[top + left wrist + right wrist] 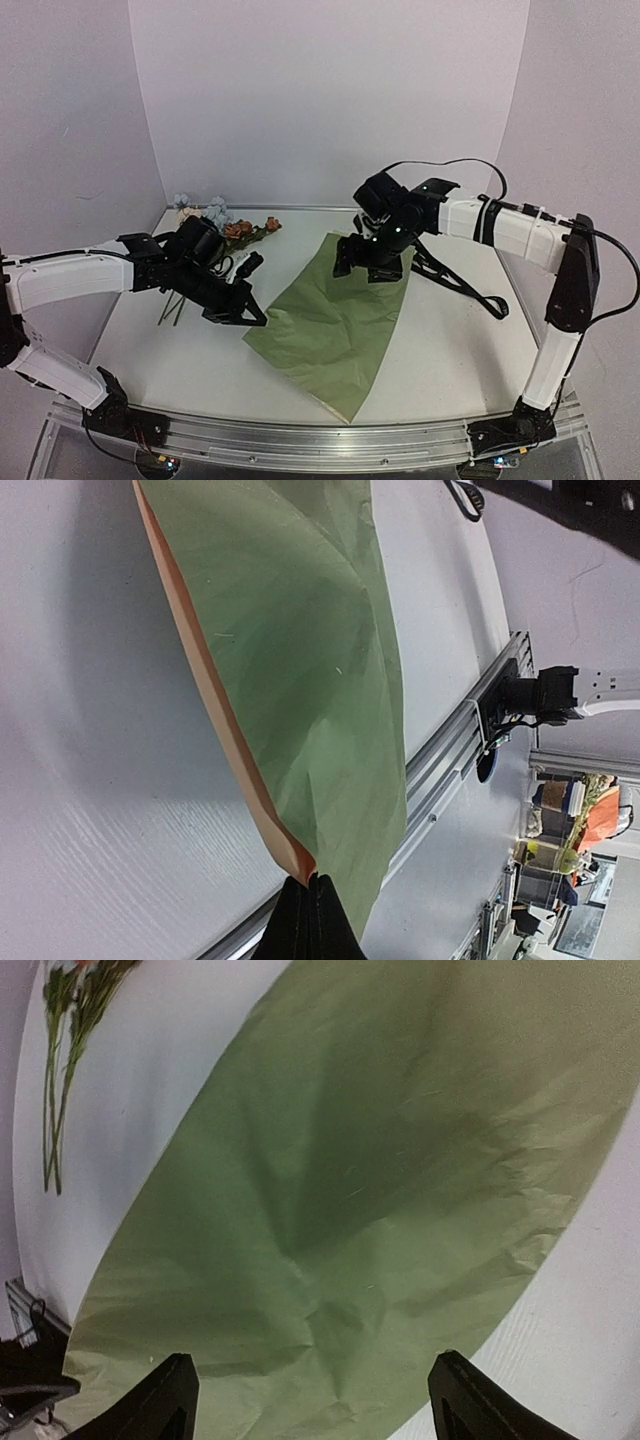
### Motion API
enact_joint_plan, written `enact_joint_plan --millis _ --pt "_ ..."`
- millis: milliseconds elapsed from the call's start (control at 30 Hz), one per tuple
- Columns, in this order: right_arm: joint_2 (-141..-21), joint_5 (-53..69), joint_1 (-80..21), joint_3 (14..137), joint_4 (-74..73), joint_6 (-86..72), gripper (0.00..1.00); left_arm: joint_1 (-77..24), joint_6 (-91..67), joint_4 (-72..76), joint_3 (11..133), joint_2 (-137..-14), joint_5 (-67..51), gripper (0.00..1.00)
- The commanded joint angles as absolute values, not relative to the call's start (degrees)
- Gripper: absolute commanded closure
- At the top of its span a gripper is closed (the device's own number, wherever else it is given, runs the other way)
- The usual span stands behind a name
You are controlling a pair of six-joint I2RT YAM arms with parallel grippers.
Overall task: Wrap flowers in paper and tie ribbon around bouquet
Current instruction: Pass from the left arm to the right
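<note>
The olive-green paper (330, 320) lies crinkled on the white table, a corner pointing at the front edge. My left gripper (255, 318) is shut on its left corner. In the left wrist view the left gripper (310, 880) pinches that corner, and the paper (300, 630) shows its tan underside along the lifted edge. My right gripper (368, 262) hovers open over the far corner. Its view shows the right gripper (312, 1380) with only the paper (350, 1210) between the spread jaws. The flowers (215, 215) lie at the back left; their stems (55, 1090) show. A black strip, apparently the ribbon (460, 285), lies right of the paper.
An aluminium rail (320, 440) runs along the table's front edge, seen also as the rail (450, 750) in the left wrist view. Pale walls close in the table at the back and both sides.
</note>
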State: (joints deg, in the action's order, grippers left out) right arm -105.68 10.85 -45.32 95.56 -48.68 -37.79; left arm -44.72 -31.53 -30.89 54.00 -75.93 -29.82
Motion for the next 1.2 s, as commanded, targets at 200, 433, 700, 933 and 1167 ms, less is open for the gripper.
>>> enact_joint_plan --millis 200,433,700,933,1167 --pt "-97.4 2.4 -62.3 87.0 -39.6 -16.7 0.18 -44.9 -37.9 -24.1 55.0 -78.0 -33.4 1.0" --pt "-96.2 -5.9 -71.3 86.2 -39.1 -5.9 0.19 -44.9 -46.4 -22.3 55.1 -77.5 -37.7 1.0" --pt "-100.0 -9.7 -77.5 89.4 -40.1 2.7 0.17 -44.9 -56.8 -15.7 50.6 -75.5 -42.2 1.0" --pt "-103.8 -13.9 -81.3 93.5 -42.0 7.7 0.17 -44.9 -60.6 -13.2 48.5 -75.1 -42.7 1.0" --pt "-108.1 -18.2 -82.8 97.0 -43.0 9.5 0.21 -44.9 -61.8 -12.5 48.7 -75.3 -42.9 1.0"
